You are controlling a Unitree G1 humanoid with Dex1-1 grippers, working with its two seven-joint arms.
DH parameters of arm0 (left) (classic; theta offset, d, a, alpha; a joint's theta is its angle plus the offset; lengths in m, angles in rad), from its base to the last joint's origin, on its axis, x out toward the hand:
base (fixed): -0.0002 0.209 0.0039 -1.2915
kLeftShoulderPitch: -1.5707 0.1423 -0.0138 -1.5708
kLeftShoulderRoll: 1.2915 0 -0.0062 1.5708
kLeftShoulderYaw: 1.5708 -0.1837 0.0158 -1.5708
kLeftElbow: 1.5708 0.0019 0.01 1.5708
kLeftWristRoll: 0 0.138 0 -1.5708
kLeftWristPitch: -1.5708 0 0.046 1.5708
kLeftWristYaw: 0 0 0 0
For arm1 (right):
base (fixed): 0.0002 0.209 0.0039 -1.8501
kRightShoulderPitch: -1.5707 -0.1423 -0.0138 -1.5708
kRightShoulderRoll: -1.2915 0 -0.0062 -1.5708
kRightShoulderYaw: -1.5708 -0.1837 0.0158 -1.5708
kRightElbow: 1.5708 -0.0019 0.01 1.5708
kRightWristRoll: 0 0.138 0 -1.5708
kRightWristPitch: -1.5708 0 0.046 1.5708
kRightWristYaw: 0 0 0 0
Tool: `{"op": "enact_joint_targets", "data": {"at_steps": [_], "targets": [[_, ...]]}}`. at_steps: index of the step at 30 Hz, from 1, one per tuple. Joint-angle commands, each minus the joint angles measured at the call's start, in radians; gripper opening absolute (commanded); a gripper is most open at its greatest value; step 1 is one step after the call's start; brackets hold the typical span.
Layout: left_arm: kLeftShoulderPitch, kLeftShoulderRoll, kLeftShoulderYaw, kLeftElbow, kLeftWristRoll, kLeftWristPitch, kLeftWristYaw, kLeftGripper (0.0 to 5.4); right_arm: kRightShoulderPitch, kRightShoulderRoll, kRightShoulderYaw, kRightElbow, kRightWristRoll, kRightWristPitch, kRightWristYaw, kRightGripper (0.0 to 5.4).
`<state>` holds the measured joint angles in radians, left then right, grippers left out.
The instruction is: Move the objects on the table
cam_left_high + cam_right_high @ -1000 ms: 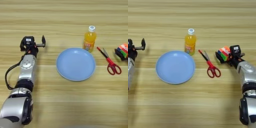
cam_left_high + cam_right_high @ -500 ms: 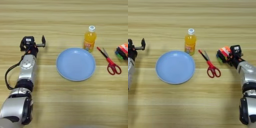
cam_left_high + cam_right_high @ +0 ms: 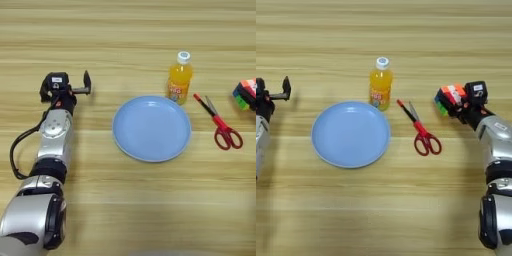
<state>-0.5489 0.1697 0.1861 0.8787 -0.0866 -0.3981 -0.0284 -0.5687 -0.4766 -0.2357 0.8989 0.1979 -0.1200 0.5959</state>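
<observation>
Resting at the far left of the table point(image 3: 130, 30), the left gripper point(image 3: 70, 89) lies idle, jaws spread and holding nothing. Next comes the light-blue plate point(image 3: 151, 128), bare, with the orange-juice bottle point(image 3: 179, 78) upright just behind its rim. The red-handled scissors point(image 3: 419, 129) lie flat beside it. Farthest right, the right gripper point(image 3: 458, 105) has its jaws clamped on the puzzle cube point(image 3: 450, 98), apparently to shift it.

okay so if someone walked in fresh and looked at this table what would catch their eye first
Probably the round light-blue plate in the middle, with the orange-juice bottle standing upright just behind its right rim. Next, the right claw at the far right, against the multicoloured puzzle cube, with the red-handled scissors lying between cube and plate. The left claw sits far left, holding nothing.
</observation>
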Motion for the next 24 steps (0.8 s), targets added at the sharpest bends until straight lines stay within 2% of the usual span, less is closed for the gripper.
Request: {"op": "enact_joint_targets", "data": {"at_steps": [1, 5, 8, 18, 24], "targets": [[-0.015, 0.003, 0.000, 0.009, 0.004, 0.005, 0.002, 5.40, 0.037, -0.008, -0.015, -0.105, 0.024, 0.037, -0.005, 3.33], [-0.015, 0.003, 0.000, 0.008, 0.004, 0.004, 0.001, 5.40, 0.077, -0.010, -0.025, -0.237, 0.044, 0.074, -0.014, 3.33], [-0.016, 0.002, -0.001, 0.008, 0.004, 0.004, 0.002, 5.40, 0.132, -0.005, -0.023, -0.398, 0.064, 0.127, -0.016, 3.33], [-0.017, -0.001, -0.002, 0.008, 0.006, 0.005, 0.006, 5.40, 0.313, 0.028, 0.045, -0.853, 0.128, 0.325, -0.016, 3.33], [-0.018, -0.003, -0.003, 0.008, 0.006, 0.005, 0.009, 5.40, 0.368, 0.042, 0.106, -1.007, 0.144, 0.393, -0.006, 3.33]]}}
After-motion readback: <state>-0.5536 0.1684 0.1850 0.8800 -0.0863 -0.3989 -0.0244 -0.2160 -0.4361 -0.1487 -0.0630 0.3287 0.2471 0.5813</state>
